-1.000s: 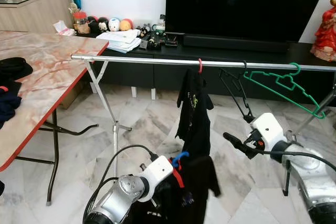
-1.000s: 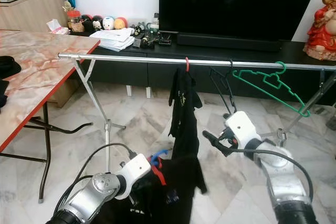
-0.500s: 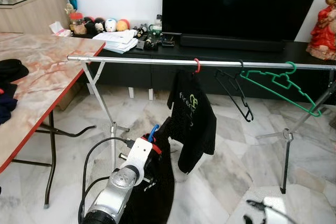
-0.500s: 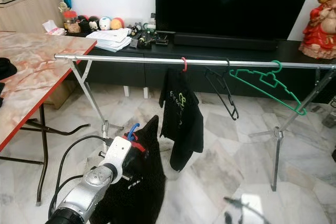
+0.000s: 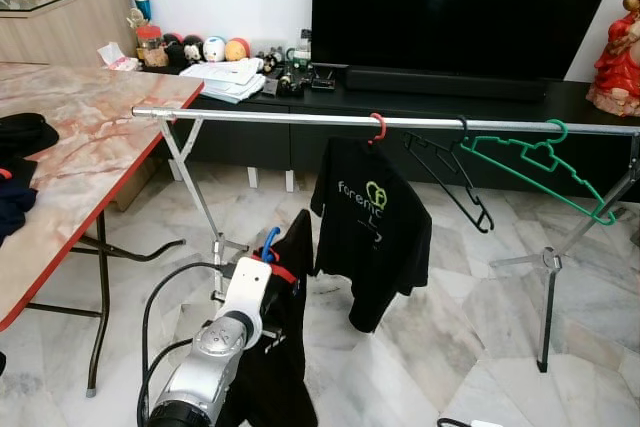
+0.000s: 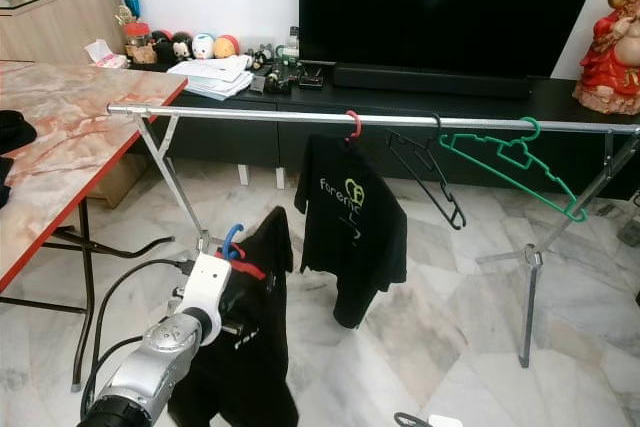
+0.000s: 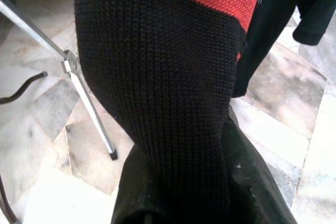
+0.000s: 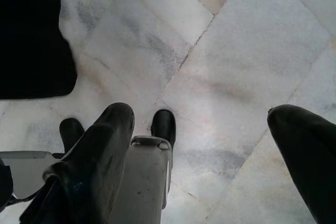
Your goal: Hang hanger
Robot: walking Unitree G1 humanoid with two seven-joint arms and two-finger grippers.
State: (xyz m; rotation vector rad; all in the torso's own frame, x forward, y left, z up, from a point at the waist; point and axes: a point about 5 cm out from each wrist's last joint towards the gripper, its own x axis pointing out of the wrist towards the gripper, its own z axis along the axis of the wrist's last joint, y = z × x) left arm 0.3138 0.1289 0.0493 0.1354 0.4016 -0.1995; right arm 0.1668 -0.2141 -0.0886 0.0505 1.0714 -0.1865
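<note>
One blue hanger (image 5: 270,243) (hook upward)

Your left tool (image 5: 262,282) is buried in the black garment (image 5: 272,347); the rail's (image 5: 300,119) right end runs off frame.

One rail (image 5: 300,119) carries three hangers: red (image 5: 378,128), black (image 5: 448,167), green (image 5: 545,167). Beyond the left gripper (image 5: 262,277) hangs one shirt (image 5: 372,227); a second is in the gripper on a blue hanger (image 5: 270,242), apparently.
</note>
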